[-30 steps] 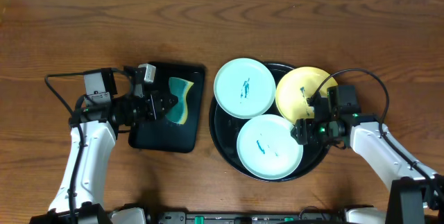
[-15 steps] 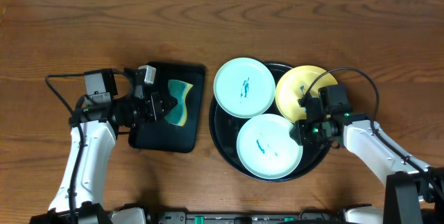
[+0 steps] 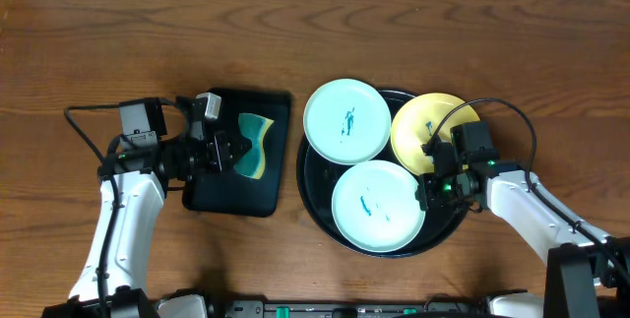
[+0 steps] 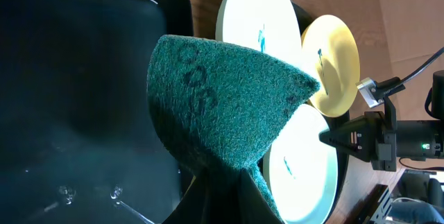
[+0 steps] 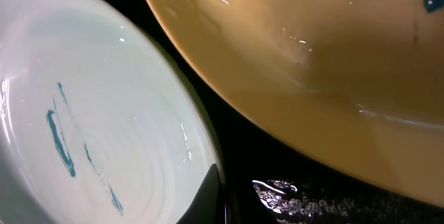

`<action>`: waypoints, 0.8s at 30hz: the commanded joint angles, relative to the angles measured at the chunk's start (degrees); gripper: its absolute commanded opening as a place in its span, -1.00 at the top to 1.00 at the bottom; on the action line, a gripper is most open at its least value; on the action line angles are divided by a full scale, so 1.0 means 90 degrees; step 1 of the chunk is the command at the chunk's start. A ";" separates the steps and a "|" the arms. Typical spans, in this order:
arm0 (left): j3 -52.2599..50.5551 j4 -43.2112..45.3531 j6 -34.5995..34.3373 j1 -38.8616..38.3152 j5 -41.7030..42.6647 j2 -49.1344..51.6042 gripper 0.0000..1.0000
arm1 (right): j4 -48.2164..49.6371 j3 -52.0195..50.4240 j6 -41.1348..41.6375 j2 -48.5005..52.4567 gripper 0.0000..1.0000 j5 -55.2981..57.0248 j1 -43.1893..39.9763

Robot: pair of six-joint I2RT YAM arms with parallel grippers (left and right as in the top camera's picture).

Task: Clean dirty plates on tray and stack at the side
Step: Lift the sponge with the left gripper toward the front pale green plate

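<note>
Teal smears streak the far-edge pale mint-white round plate (image 3: 347, 123), its near-edge twin (image 3: 378, 207) and the pale yellow round plate (image 3: 423, 133).

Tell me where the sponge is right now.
In the overhead view, the sponge is left of centre over the rectangular black tray, pinched by the left gripper, beside the round tray.

The table (image 3: 148, 42) is wood. The black tray (image 3: 311, 175) is shiny. The plates (image 3: 378, 207) look smooth and glossy. The green sponge (image 4: 229, 106) looks rough.
</note>
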 commanded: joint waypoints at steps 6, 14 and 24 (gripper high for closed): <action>-0.0039 -0.0017 0.0155 0.0027 0.0078 0.0034 0.85 | 0.0005 0.0046 -0.0034 0.0061 0.97 -0.0075 0.0056; -0.0039 -0.0007 0.0155 0.0027 -0.0087 0.0034 0.85 | 0.0032 0.0046 -0.0034 0.0061 0.97 -0.0073 0.0058; -0.0036 0.0245 0.0153 0.0027 -0.0138 0.0024 0.85 | 0.0051 0.0046 -0.0034 0.0061 0.97 -0.0073 0.0058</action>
